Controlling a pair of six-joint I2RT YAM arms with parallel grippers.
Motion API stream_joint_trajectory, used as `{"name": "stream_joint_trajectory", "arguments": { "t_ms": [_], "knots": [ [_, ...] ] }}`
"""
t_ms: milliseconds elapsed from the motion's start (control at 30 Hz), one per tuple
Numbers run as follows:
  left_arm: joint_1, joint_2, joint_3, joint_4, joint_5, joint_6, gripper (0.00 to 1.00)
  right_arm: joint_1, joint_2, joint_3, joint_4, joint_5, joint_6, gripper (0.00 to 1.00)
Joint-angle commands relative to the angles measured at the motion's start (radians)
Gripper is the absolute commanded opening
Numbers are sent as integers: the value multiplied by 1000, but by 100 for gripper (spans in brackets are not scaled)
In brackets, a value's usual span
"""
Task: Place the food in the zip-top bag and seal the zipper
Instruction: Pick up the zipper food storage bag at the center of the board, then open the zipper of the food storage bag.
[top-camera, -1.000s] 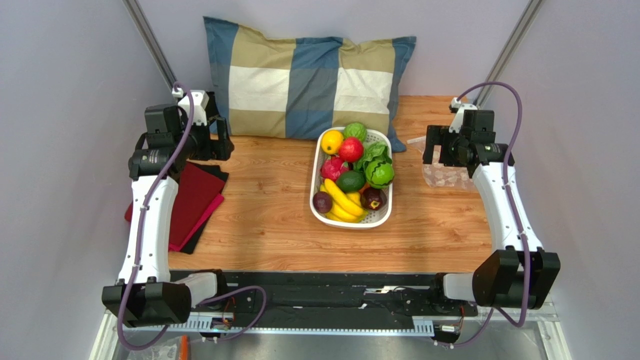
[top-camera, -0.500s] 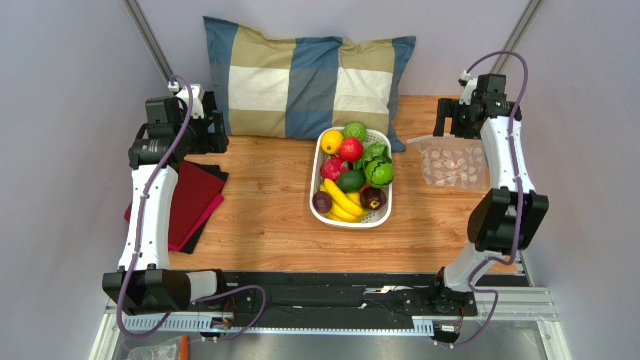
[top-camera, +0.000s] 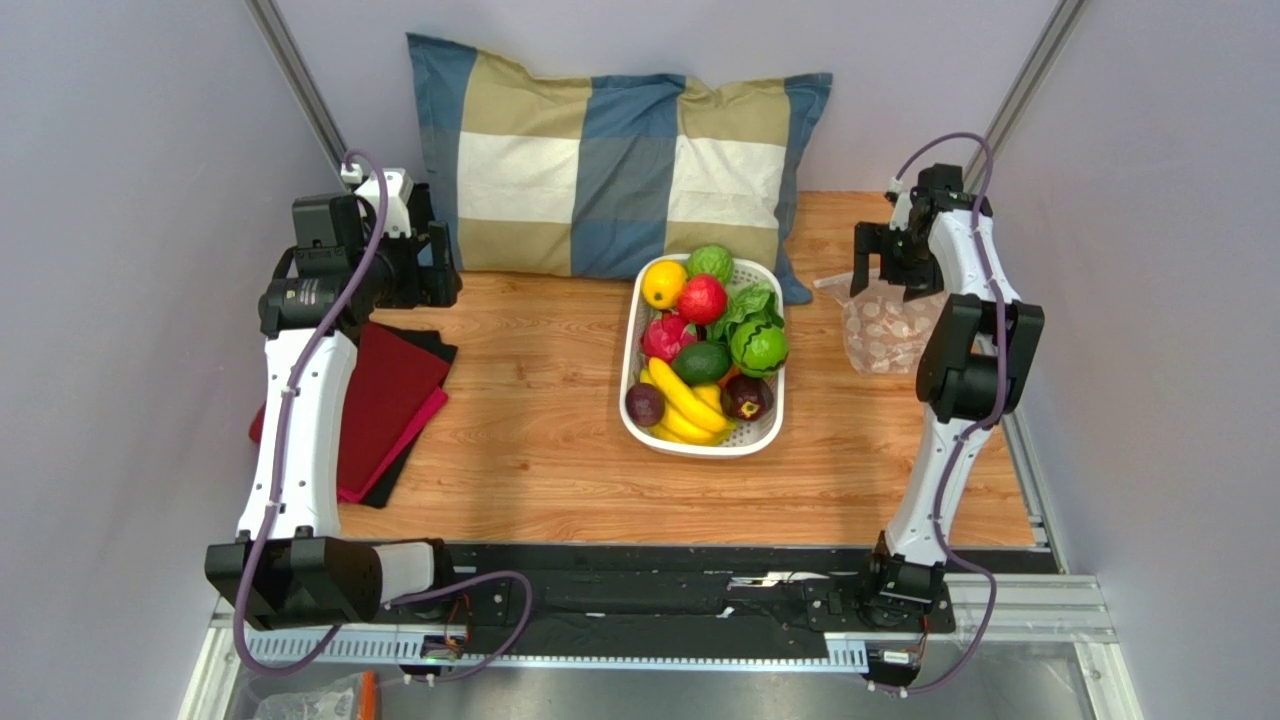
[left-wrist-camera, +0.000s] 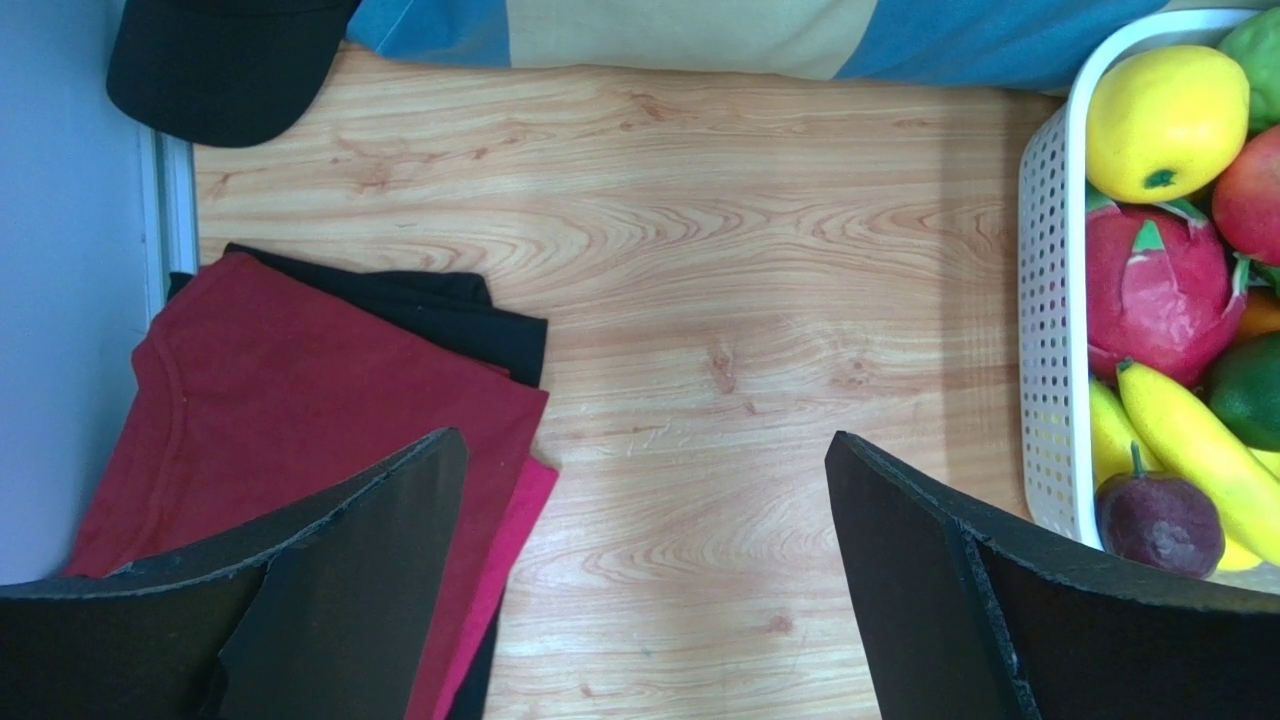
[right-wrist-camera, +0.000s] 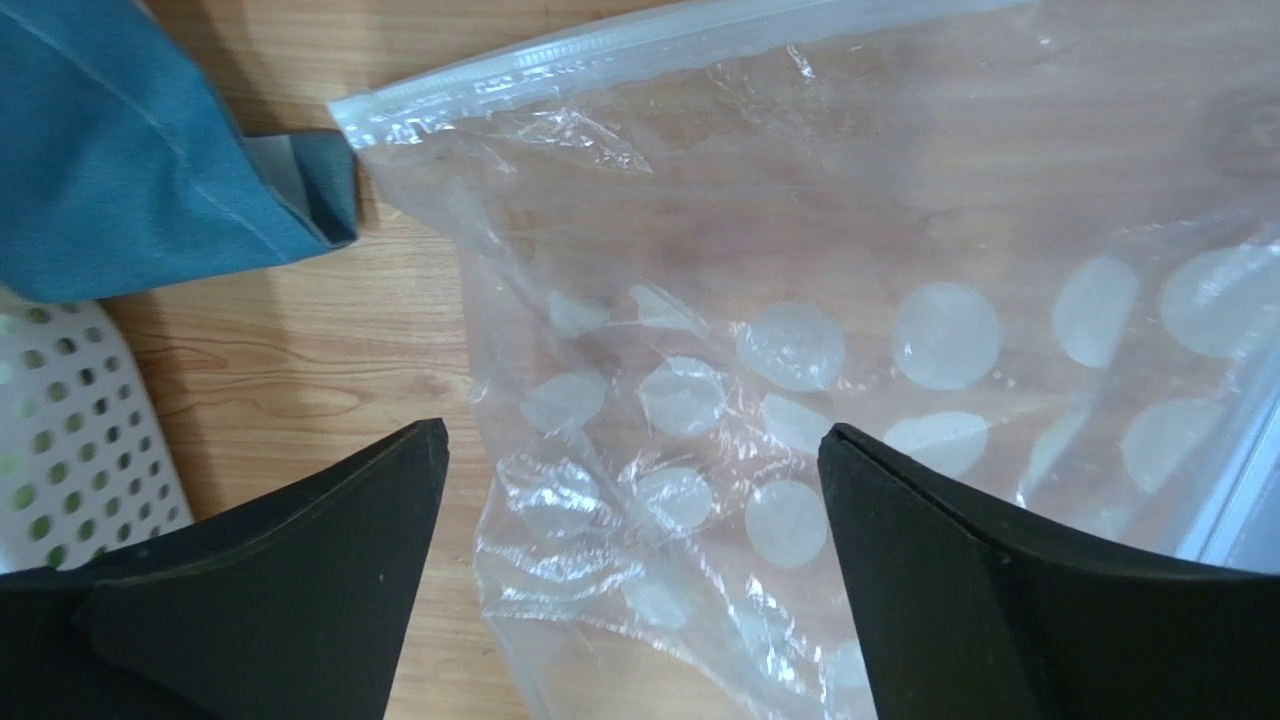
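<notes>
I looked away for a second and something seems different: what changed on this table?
The right arm folded upward, its elbow swinging from the near edge toward the zip-top bag. The right gripper hangs open over the bag, holding nothing. The left gripper, also open, barely shifted. The basket, food and pillow are unchanged.

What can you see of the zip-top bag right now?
The zip-top bag is clear, soft, wrinkled plastic with white oval spots over one half. Its zipper is a narrow clear strip along the far edge; open or sealed, I cannot tell. It lies flat and empty on the wooden table, right of the basket, one corner close to the pillow. The right gripper hangs open above it.
</notes>
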Motion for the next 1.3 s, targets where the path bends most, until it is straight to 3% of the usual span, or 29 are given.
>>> {"name": "stream_joint_trajectory", "arguments": {
  "t_ms": [0,33,133,200,233,467,700,833,1033,1167,1267],
  "knots": [
    [-2,8,-10,39,22,16,99,-1,50,50,-5,8,-42,93],
    [-3,11,-9,44,40,16,99,-1,55,47,-8,6,-46,88],
    [-2,17,-1,53,63,16,99,-1,41,10,-13,-6,-76,59],
    [-6,23,14,51,80,16,98,-4,-4,-42,-4,-15,-123,26],
    [-8,28,20,53,91,37,97,-5,-23,-57,-2,-12,-140,0],
    [-75,52,79,70,141,69,93,-48,-244,-151,21,-116,-273,0],
    [-247,152,265,78,262,80,93,-59,-505,-214,21,-426,-470,0],
    [-322,256,420,79,380,-31,94,-51,-672,-248,43,-590,-511,0],
    [-410,362,586,142,526,-263,88,-13,-1004,-490,250,-664,-603,0],
    [-482,350,516,271,563,-364,86,-2,-1247,-775,538,-696,-672,0],
    [-529,332,426,402,617,-458,83,5,-1370,-924,635,-760,-729,0]
  ]
}}
